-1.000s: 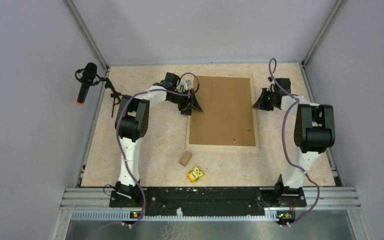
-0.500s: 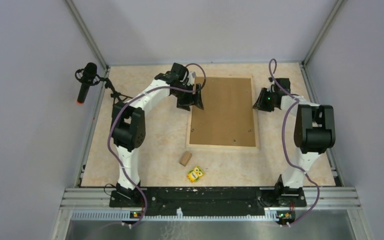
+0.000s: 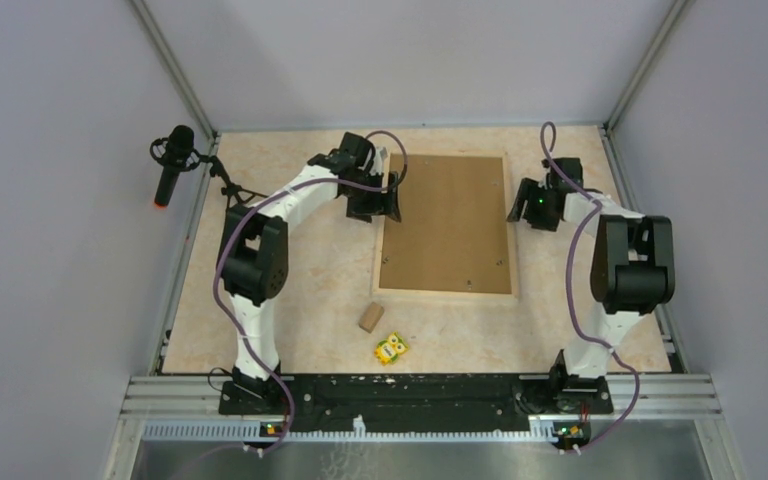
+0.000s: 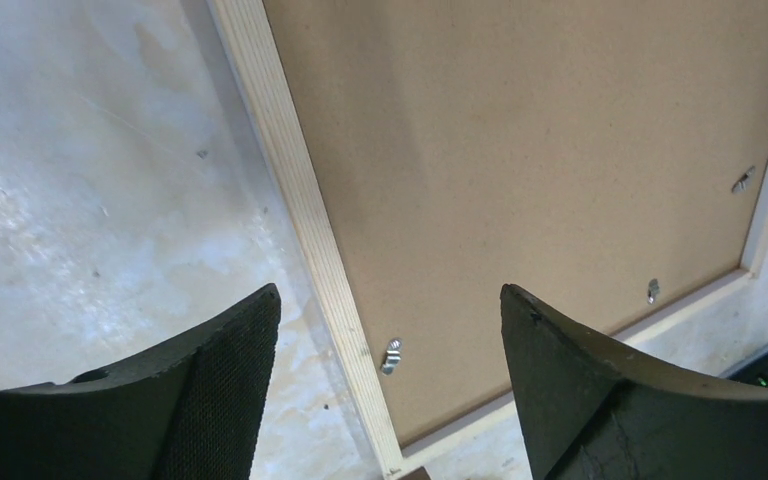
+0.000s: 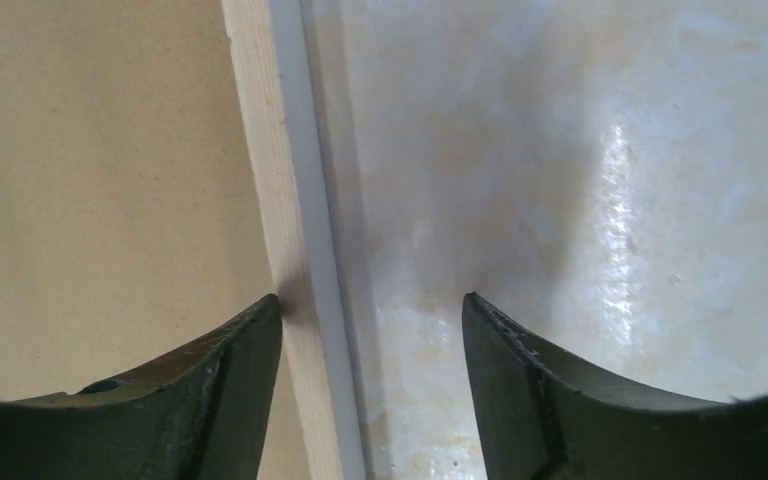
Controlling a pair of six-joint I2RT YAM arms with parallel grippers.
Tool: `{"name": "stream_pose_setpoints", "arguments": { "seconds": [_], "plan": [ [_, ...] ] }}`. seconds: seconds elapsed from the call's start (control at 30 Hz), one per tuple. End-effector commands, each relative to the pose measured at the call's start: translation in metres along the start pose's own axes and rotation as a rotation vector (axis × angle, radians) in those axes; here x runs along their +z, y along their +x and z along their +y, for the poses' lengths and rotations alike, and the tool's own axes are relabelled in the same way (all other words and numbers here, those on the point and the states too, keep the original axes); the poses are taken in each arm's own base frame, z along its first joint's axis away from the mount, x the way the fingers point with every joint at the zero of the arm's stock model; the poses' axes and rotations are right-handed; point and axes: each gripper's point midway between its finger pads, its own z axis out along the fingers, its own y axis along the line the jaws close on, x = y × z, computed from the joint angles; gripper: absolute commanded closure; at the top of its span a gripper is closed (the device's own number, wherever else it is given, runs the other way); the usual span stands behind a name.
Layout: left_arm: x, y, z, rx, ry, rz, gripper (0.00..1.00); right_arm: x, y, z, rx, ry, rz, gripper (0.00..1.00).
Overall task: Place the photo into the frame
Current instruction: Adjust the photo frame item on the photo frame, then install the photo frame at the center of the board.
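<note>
The frame (image 3: 445, 294) lies face down at the far middle of the table (image 3: 300, 290), with the brown backing board (image 3: 450, 225) seated inside it. The photo is not visible (perhaps under the board, I cannot tell). The left gripper (image 4: 390, 295) hangs over the frame's left strip and the right gripper (image 5: 372, 298) over its right strip, both spread wide and holding nothing. A finger coming down crooked could shove the frame sideways, or catch a metal clip (image 4: 391, 354) and lift the board.

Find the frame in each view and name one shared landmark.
Top external: the frame lies at picture centre.
Left wrist: its wood side runs diagonally, left of centre.
Right wrist: its wood side runs vertically, left of centre.
Shared landmark: the brown backing board inside it.
</note>
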Motion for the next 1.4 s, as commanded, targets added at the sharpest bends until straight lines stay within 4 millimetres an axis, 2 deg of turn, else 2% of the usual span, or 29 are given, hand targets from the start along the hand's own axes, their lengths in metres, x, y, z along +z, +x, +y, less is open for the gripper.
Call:
{"name": "stream_pose_setpoints", "arguments": {
  "seconds": [0.0,0.1,0.17,0.23,0.27,0.33,0.43,0.57,0.7,0.77,0.83,0.97,1.07,1.2,1.37],
  "plan": [
    [0.018,-0.018,0.020,0.072,-0.058,-0.069,0.18,-0.024,-0.002,-0.011,-0.029,0.110,-0.011,0.33],
    [0.040,-0.004,0.028,0.040,-0.049,-0.019,0.25,-0.032,0.004,-0.017,-0.007,0.161,0.001,0.28],
    [0.046,0.005,0.030,0.012,-0.056,0.017,0.31,-0.036,0.014,-0.008,0.013,0.119,0.014,0.24],
    [0.051,0.012,0.031,0.042,-0.073,0.048,0.31,-0.042,0.030,0.000,0.045,0.081,0.048,0.23],
    [0.049,0.015,0.038,0.030,-0.120,0.070,0.30,-0.046,0.037,0.001,0.053,0.074,0.063,0.22],
    [0.045,0.015,0.044,0.034,-0.153,0.056,0.28,-0.053,0.056,0.010,0.033,0.066,0.094,0.22],
    [0.046,0.017,0.045,0.027,-0.143,0.023,0.27,-0.069,0.071,0.015,0.024,0.055,0.097,0.18],
    [0.055,0.029,0.031,-0.063,-0.039,0.081,0.30,-0.090,0.070,0.021,0.015,0.028,0.048,0.01],
    [0.068,0.052,0.025,-0.228,0.028,0.126,0.31,-0.106,0.065,0.030,0.038,0.008,0.020,0.01],
    [0.068,0.063,0.018,-0.347,0.076,0.150,0.28,-0.115,0.058,0.040,0.088,-0.023,-0.002,0.01],
    [0.066,0.072,0.018,-0.432,0.085,0.152,0.28,-0.120,0.055,0.038,0.146,0.000,-0.019,0.01],
    [0.057,0.083,0.016,-0.539,0.089,0.138,0.29,-0.110,0.065,0.031,0.197,-0.017,0.039,0.01],
    [0.054,0.082,0.022,-0.579,0.066,0.115,0.29,-0.101,0.069,0.026,0.193,0.037,0.078,0.07],
    [0.052,0.083,0.029,-0.640,0.090,0.139,0.30,-0.090,0.071,0.009,0.172,0.161,0.084,0.09],
    [0.046,0.078,0.024,-0.674,0.152,0.139,0.30,-0.070,0.074,0.008,0.113,0.216,0.131,0.13]
  ]
}}
